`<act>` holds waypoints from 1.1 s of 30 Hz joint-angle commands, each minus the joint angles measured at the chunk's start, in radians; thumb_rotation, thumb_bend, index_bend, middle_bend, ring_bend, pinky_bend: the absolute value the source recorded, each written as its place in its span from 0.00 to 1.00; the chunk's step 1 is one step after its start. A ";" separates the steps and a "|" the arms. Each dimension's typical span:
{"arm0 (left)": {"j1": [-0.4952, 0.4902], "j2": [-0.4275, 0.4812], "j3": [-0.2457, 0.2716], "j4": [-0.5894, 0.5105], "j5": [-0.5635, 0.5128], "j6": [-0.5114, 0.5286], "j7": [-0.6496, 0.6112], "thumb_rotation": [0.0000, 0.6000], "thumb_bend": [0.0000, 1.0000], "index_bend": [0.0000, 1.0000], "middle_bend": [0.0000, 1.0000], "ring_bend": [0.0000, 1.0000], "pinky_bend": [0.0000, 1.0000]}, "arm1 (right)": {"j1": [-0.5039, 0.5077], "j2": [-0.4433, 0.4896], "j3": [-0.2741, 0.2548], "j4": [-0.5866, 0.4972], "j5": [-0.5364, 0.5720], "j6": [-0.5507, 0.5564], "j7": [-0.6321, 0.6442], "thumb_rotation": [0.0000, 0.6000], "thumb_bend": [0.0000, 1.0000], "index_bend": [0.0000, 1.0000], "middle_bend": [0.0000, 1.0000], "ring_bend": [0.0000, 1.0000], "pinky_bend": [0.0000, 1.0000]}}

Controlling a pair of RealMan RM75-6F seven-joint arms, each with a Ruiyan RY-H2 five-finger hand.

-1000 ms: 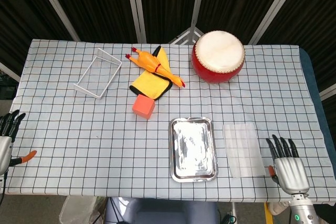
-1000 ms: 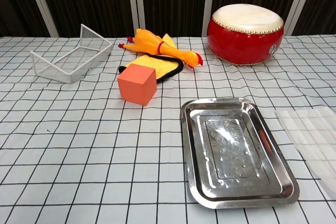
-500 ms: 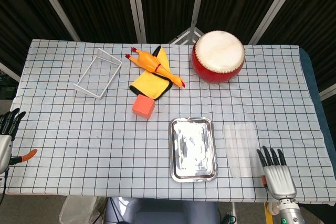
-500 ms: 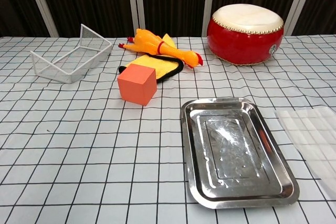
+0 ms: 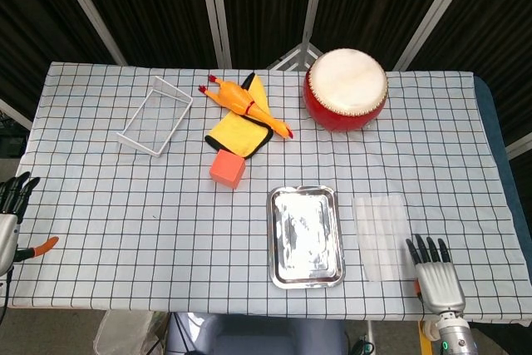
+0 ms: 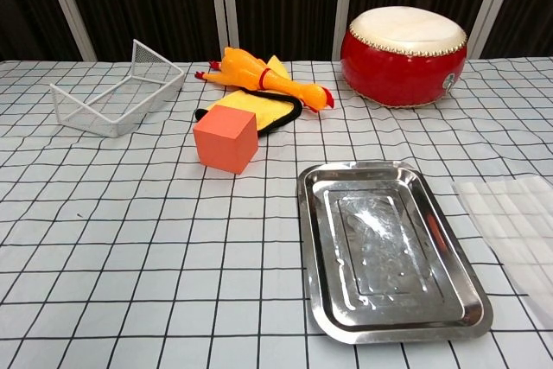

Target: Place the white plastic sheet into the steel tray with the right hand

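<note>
A: Far left first. What's cut off?

B: Left hand (image 5: 8,214) sits half out of the head view at the table's (image 5: 108,255) left edge. Dark fingers point up and lie apart, nothing in them. An orange tip beside it; too little shows to name it. Chest view misses both hands.

A: Containers?

B: White wire basket (image 5: 155,115) at back left, tilted up on one side, nothing inside. Steel tray (image 5: 305,236) front centre; its floor shows only glare and reflections, no contents.

A: Between them?

B: Orange cube (image 5: 227,169) ahead of a yellow cloth (image 5: 236,133), with a rubber chicken (image 5: 246,105) lying across the cloth's far end. Red drum (image 5: 345,89) at back right, skin up.

A: The sheet?

B: White plastic sheet (image 5: 384,237) lies flat on the checked cloth just right of the tray, apart from it. It is translucent, grid lines showing through, edges faint. Chest view crops its right side (image 6: 518,222).

A: Right hand?

B: Right hand (image 5: 437,277) at the front edge, just off the sheet's near right corner. Fingers straight, slightly spread, holding nothing. Whether a fingertip touches the sheet cannot be told.
</note>
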State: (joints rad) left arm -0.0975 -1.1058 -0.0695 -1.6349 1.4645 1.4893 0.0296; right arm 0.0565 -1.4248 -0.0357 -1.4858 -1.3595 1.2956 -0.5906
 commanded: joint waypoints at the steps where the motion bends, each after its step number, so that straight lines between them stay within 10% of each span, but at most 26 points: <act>1: 0.000 0.000 0.000 0.000 0.001 0.000 0.001 1.00 0.00 0.00 0.00 0.00 0.00 | 0.005 -0.006 0.007 0.015 0.015 -0.009 -0.007 1.00 0.46 0.00 0.00 0.00 0.00; 24: 0.002 -0.002 0.006 -0.003 0.006 0.002 0.004 1.00 0.00 0.00 0.00 0.00 0.00 | 0.027 -0.059 0.002 0.099 -0.080 0.029 0.121 1.00 0.46 0.01 0.00 0.00 0.00; 33: 0.000 -0.001 0.008 -0.004 0.004 -0.005 0.006 1.00 0.00 0.00 0.00 0.00 0.00 | 0.038 -0.086 0.007 0.146 -0.128 0.054 0.204 1.00 0.47 0.53 0.13 0.00 0.00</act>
State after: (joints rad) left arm -0.0972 -1.1072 -0.0614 -1.6384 1.4683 1.4840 0.0351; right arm 0.0917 -1.5044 -0.0302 -1.3499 -1.4742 1.3405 -0.4085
